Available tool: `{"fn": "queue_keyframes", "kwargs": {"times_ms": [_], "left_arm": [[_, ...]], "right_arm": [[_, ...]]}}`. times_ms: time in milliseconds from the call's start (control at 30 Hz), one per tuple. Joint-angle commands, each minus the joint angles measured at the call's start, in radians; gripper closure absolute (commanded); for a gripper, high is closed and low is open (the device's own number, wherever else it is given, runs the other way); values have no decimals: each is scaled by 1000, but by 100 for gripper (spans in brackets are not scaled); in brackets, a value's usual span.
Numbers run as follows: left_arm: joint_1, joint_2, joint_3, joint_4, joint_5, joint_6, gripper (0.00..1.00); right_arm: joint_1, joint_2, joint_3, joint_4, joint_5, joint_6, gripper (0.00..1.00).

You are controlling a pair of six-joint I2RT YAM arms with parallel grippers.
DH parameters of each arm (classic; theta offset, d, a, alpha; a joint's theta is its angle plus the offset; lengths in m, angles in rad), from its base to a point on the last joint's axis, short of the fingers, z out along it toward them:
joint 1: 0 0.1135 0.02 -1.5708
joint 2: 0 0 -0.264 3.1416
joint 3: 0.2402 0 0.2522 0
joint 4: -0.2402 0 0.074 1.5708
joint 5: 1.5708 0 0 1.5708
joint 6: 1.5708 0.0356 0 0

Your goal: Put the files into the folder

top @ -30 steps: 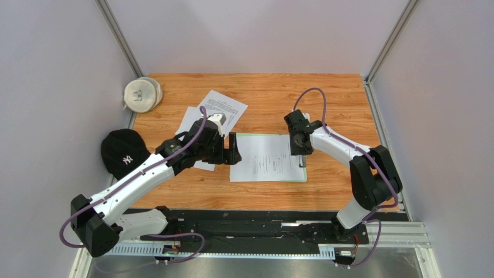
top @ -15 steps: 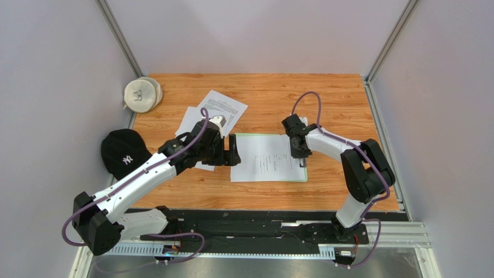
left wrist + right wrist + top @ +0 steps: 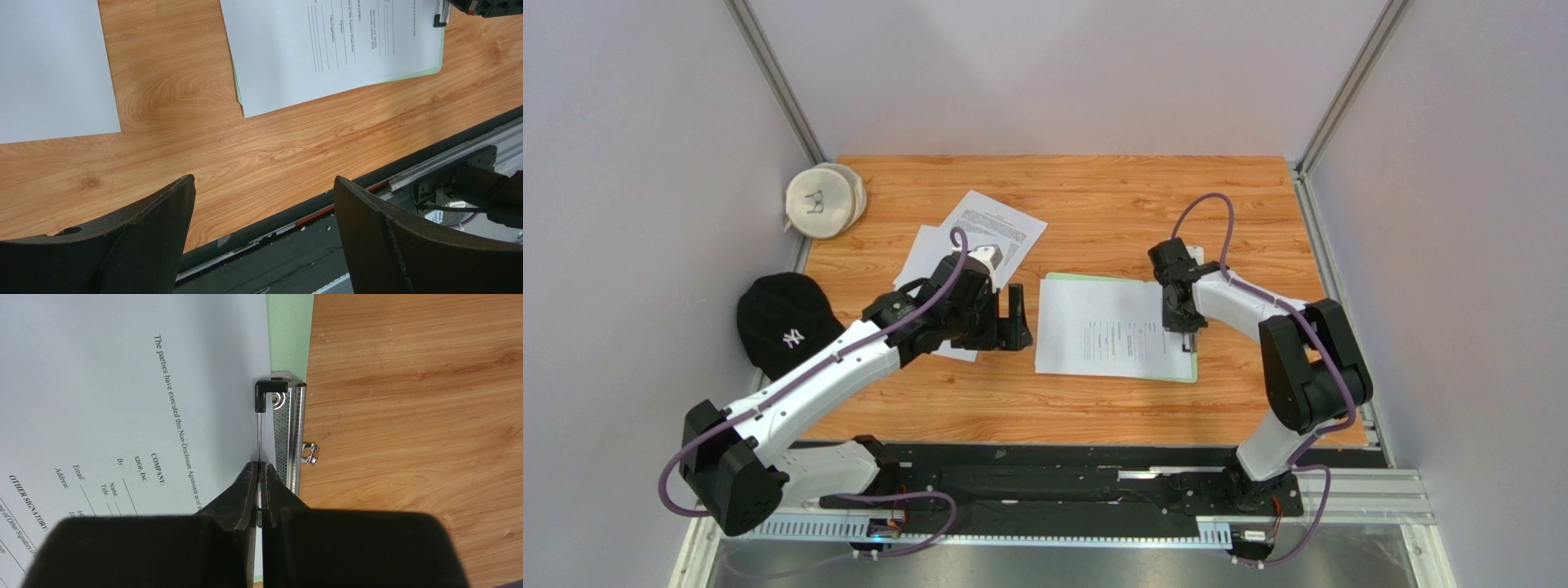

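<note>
The pale green folder (image 3: 1181, 376) lies mid-table with one printed sheet (image 3: 1112, 328) on it. Its metal clip (image 3: 288, 435) is at the right short edge. My right gripper (image 3: 1178, 311) is shut on the clip's thin wire bar, seen in the right wrist view (image 3: 259, 465), with the sheet (image 3: 123, 386) to its left and the green board (image 3: 288, 331) showing beyond the clip. My left gripper (image 3: 1016, 319) is open and empty just left of the folder, held well above bare wood (image 3: 264, 184). Two more sheets (image 3: 995, 230) lie overlapping at the back left, partly under my left arm.
A black cap (image 3: 781, 321) lies at the left edge and a white cap (image 3: 824, 200) in the back left corner. The black base rail (image 3: 1051, 484) runs along the near edge. Grey walls close in left, right and behind.
The folder with its sheet has slid to the right and turned slightly. My right gripper moved right with it. My left gripper stays almost in place, now apart from the folder's left edge.
</note>
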Motion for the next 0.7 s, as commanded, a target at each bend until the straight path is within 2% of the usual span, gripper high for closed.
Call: {"fn": "queue_keyframes", "kwargs": {"times_ms": [0,100,133,200,233,267,300,333,433,500,533,567,667], "left_arm": [[30,7,49,-6,21,5,8],[108,-13,68,-64,-6,24,7],[132,-20,71,-78,-14,33,6],[187,-39,74,-119,-28,35,6],[261,-39,72,-130,-27,24,6],[305,-37,72,-148,-16,15,6],[393,-34,66,-147,37,6,6],[437,-31,63,-141,67,-20,6],[563,1,42,-101,107,-65,6],[618,64,62,-90,122,-53,7],[623,120,74,-81,121,-39,7],[632,154,92,-83,175,-24,7],[638,269,157,-69,260,79,10]], "right_arm": [[1,-55,33,7,19,-42,80],[62,-130,98,-102,112,-48,56],[88,-162,107,-113,166,-54,42],[142,-234,124,-104,136,-50,31],[143,-251,115,-76,-29,-45,25],[140,-275,101,11,-123,-18,23],[142,-279,88,66,-212,-2,23],[143,-274,72,115,-325,25,11],[155,-193,118,298,-461,137,11],[194,-75,184,337,-521,191,13],[209,-35,221,335,-527,205,16],[241,3,310,328,-529,219,17],[295,128,429,335,-518,216,17]]}}
